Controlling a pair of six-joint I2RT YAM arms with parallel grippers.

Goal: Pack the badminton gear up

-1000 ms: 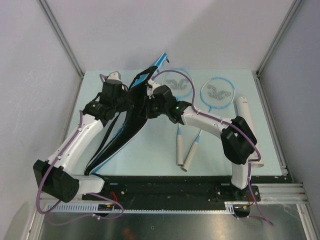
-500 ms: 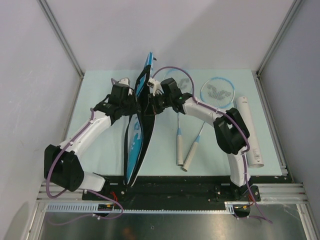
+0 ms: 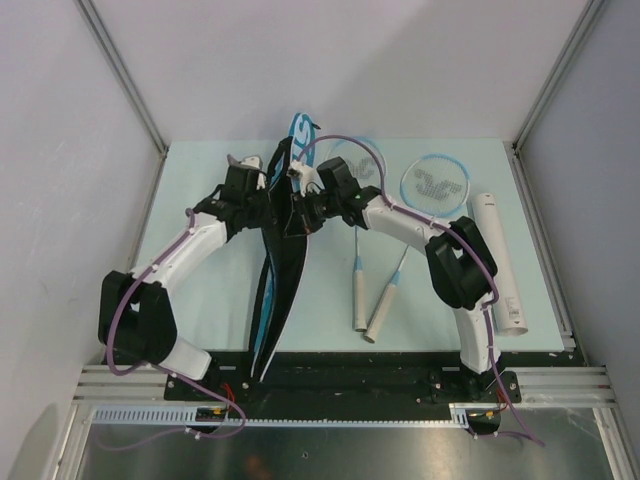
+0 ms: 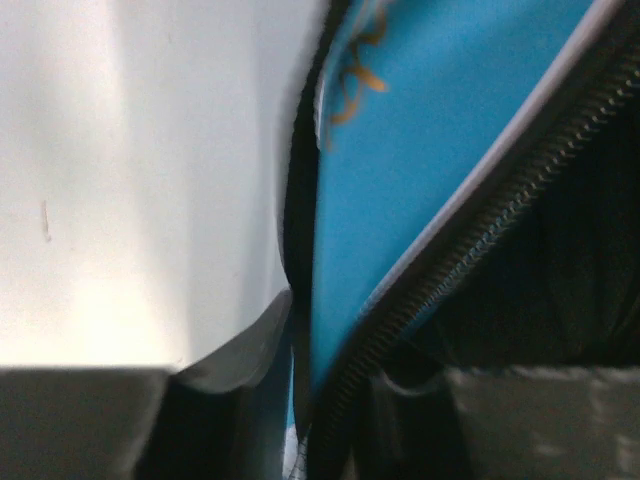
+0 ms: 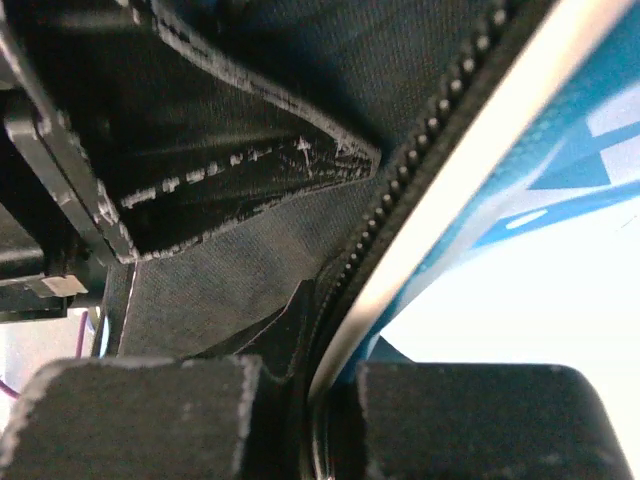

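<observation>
The blue racket bag point(image 3: 281, 262) with black lining stands on edge in the middle of the table, its wide end up at the back. My left gripper point(image 3: 266, 203) is closing on the bag's left edge; the left wrist view shows blue fabric point(image 4: 420, 150) and zipper between its jaws. My right gripper point(image 3: 297, 205) is shut on the bag's right zipper edge point(image 5: 400, 250). Two light-blue rackets point(image 3: 432, 183) lie flat to the right, white handles point(image 3: 357, 300) toward me. The long white tube point(image 3: 498, 262) lies at the far right. No shuttlecocks show.
The pale green table mat point(image 3: 200, 170) is bounded by grey walls and metal frame posts. Both arm bases sit on a black rail point(image 3: 340, 378) at the near edge. The bag's narrow end reaches down to that rail.
The bag has gone from spread open and slanting to standing upright on edge. Both grippers moved down, the right one holding the bag's edge throughout.
</observation>
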